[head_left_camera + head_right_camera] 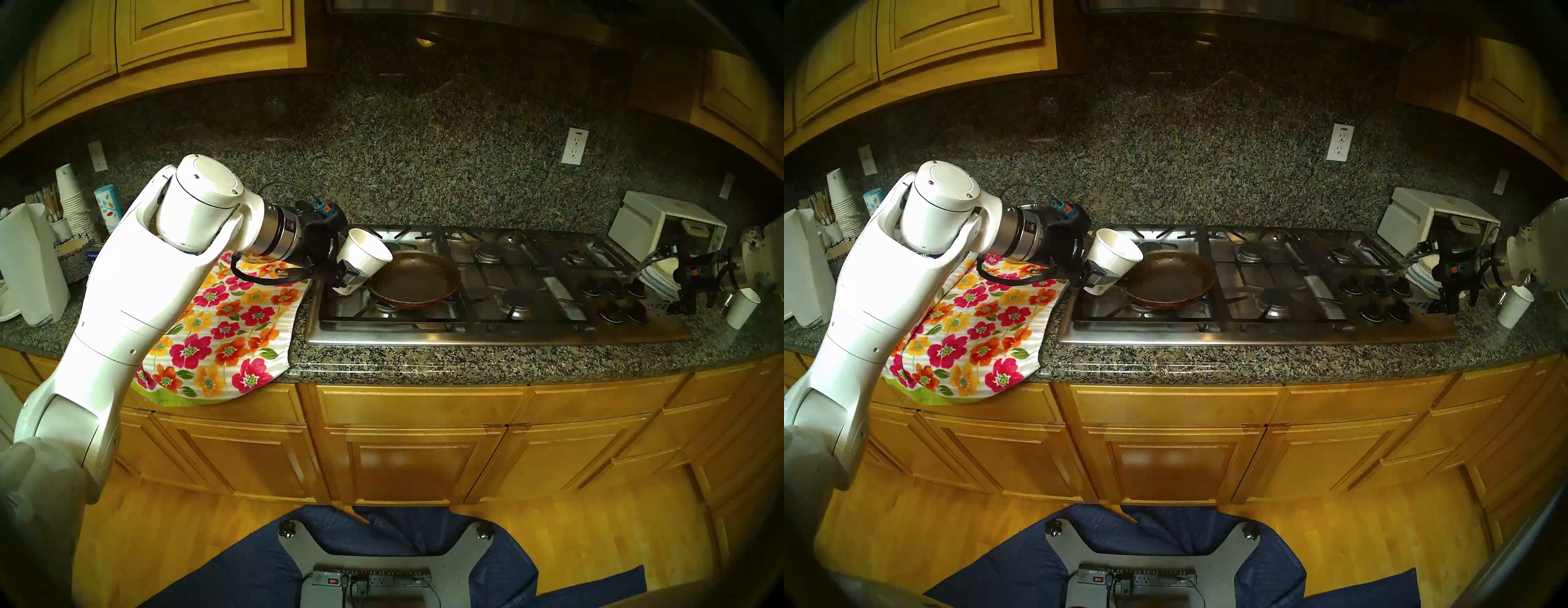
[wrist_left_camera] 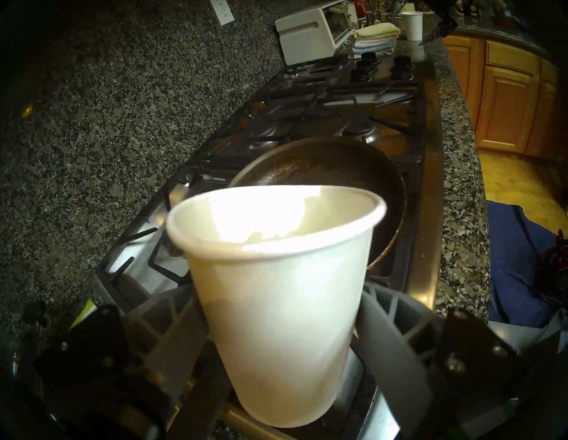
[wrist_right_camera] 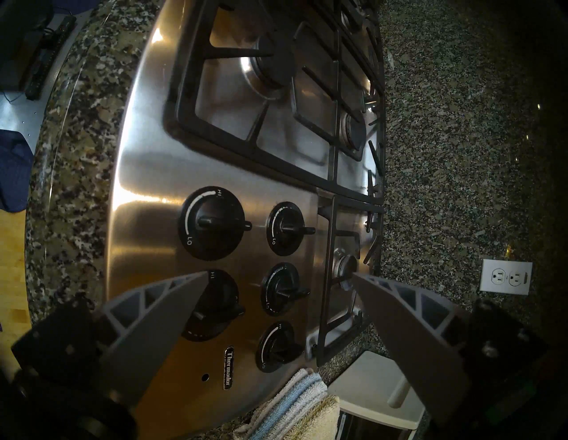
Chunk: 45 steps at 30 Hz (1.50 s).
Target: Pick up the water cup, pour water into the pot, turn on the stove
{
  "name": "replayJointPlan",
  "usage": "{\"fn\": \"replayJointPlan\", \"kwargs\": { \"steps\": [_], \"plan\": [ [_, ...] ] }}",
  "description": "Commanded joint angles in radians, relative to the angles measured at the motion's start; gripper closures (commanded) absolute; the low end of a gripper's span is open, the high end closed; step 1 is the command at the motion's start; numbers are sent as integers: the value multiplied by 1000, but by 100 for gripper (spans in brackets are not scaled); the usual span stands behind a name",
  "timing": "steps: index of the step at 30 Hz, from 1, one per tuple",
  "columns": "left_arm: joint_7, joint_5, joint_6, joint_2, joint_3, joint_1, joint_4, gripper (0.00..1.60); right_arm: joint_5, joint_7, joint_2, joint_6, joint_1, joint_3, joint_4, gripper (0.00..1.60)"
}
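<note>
**Cup tipped at the pan's edge, knobs waiting**

Head views: left gripper (image 1: 345,271) clenched on the water cup (image 1: 365,254), gripped low on its wall, mouth tilted toward the pan (image 1: 418,276) just beyond the jaws on the stove (image 1: 488,335). Rim hanging at the pan's near edge, not clearly over the middle. Risk, as a judgement: tipping further from here could send water onto the grate or cooktop. Right gripper (image 1: 1458,288) parked past the knobs, near a plain white cup (image 1: 1513,312).

Left wrist view: fingers (image 2: 396,347) pressed on both sides of the cup's lower wall; thin paper, so too hard a squeeze could buckle it. Pan directly ahead of the jaws.

Right wrist view: jaws spread wide, holding nothing, hanging above the knobs (image 3: 282,292). Five close together; easy to catch the wrong one.
</note>
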<state>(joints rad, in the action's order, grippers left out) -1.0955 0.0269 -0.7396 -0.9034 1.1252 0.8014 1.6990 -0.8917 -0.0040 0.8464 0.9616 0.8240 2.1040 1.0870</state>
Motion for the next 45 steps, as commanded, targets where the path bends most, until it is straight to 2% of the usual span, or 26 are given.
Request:
{"fn": "replayJointPlan", "kwargs": {
  "steps": [1, 2, 4, 6, 7, 10, 11, 12, 22, 34, 35, 37, 38, 39, 41, 42, 44, 45],
  "plan": [
    [-124, 40, -2, 44, -32, -122, 4, 46, -5, -9, 8, -2, 24, -3, -19, 0],
    [-97, 48, 0, 45, -26, -107, 15, 46, -5, -9, 8, -2, 24, -3, -19, 0],
    [-115, 50, 3, 56, -52, -134, 5, 46, -5, -9, 8, -2, 24, -3, -19, 0],
    [-93, 55, 9, 55, -43, -122, 12, 44, -5, -9, 8, -2, 24, -3, -19, 0],
    [-111, 57, 7, 61, -62, -147, 0, 43, -5, -9, 8, -2, 24, -3, -19, 0],
    [-101, 59, 14, 64, -62, -149, 1, 43, -5, -9, 8, -2, 24, -3, -19, 0],
    [-123, 60, 13, 70, -84, -177, -14, 43, -5, -9, 8, -2, 24, -3, -19, 0],
    [-96, 61, 19, 67, -67, -153, -1, 43, -5, -9, 8, -2, 24, -3, -19, 0],
    [-132, 70, 46, 75, -129, -232, -53, 43, -5, -8, 8, -2, 24, -3, -19, 0],
    [-145, 60, 67, 34, -167, -284, -131, 45, -5, -8, 8, -2, 24, -3, -19, 0],
    [-166, 58, 71, 34, -188, -310, -147, 45, -5, -8, 8, -2, 24, -3, -19, 0],
    [-150, 58, 75, 26, -181, -299, -147, 44, -5, -8, 8, -2, 24, -3, -19, 0],
    [-179, 55, 75, 27, -208, -330, -165, 44, -5, -8, 8, -2, 24, -3, -19, 0],
    [-158, 53, 80, 22, -196, -312, -158, 44, -5, -8, 8, -2, 24, -3, -19, 0],
    [-184, 47, 87, 21, -228, -343, -179, 43, -5, -8, 8, -2, 24, -3, -19, 0],
    [-162, 46, 92, 18, -214, -322, -168, 44, -5, -8, 8, -2, 24, -3, -19, 0],
    [-192, 44, 97, 20, -249, -357, -189, 44, -5, -8, 8, -2, 24, -3, -19, 0],
    [-176, 42, 102, 18, -240, -344, -182, 45, -5, -8, 8, -2, 24, -3, -19, 0]
  ]
}}
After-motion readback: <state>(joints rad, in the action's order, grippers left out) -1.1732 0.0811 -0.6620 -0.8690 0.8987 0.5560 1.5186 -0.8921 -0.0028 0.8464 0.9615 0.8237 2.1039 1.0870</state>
